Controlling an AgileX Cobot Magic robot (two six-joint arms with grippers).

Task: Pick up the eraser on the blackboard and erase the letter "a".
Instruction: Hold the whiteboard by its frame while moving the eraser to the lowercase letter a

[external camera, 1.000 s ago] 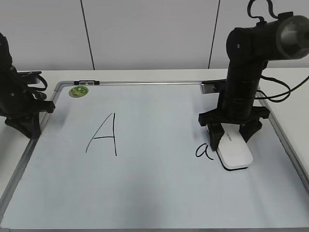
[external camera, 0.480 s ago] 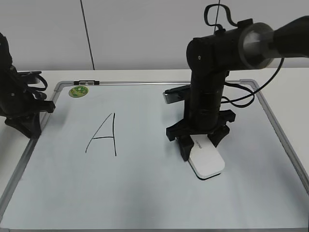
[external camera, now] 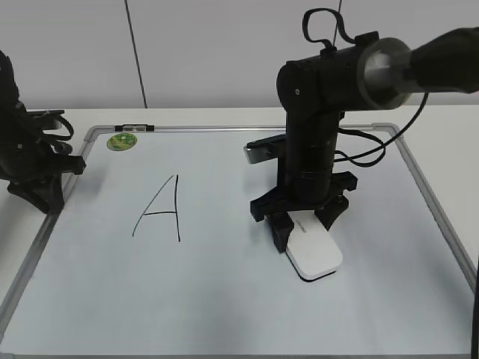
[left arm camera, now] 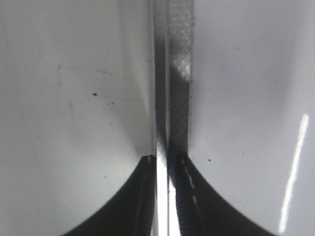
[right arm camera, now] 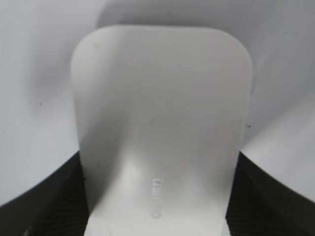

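Note:
The white eraser (external camera: pixel 316 256) lies flat on the whiteboard (external camera: pixel 224 299), right of its middle. My right gripper (external camera: pixel 304 224) is shut on the eraser's far end, pointing straight down. In the right wrist view the eraser (right arm camera: pixel 160 113) fills the space between the right gripper's (right arm camera: pixel 158 162) dark fingers. No small letter "a" shows anywhere; the board to the right of the eraser is bare. My left gripper (external camera: pixel 46 191) is shut on the board's left frame, seen as a metal strip (left arm camera: pixel 179 98) between the left gripper's (left arm camera: pixel 165 160) jaws.
A large capital "A" (external camera: pixel 161 209) is drawn left of the middle. A round green magnet (external camera: pixel 121 140) sits at the board's far left corner. The board's frame lies on a white table in front of a white wall.
My right gripper has slid the eraser leftward across the board, over the place where the small "a" stood. The "a" no longer shows. The left arm has not moved.

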